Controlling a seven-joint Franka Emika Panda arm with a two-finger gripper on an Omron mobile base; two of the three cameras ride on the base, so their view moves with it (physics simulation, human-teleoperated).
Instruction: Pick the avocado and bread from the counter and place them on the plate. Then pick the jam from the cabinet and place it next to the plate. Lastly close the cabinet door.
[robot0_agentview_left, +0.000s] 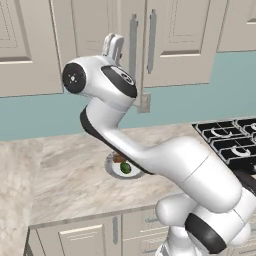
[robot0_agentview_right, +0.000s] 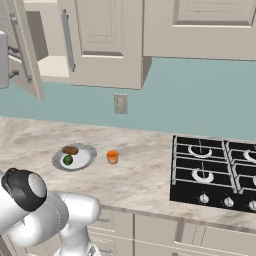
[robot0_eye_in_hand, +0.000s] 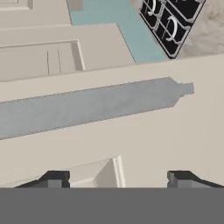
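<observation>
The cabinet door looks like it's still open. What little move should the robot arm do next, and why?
Probably push the cabinet door a bit further toward shut. The avocado and bread already lie on the plate, and the jam stands beside it, so only the door is left. The gripper is open, right up against the door by its silver handle.

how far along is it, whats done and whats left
Done: the avocado and bread lie on the plate, and the jam stands on the counter beside it. In hand: the tool, jaws apart and holding nothing, faces the silver handle of the cabinet door. Left: that door stands open in the right base view, so closing it remains.
</observation>
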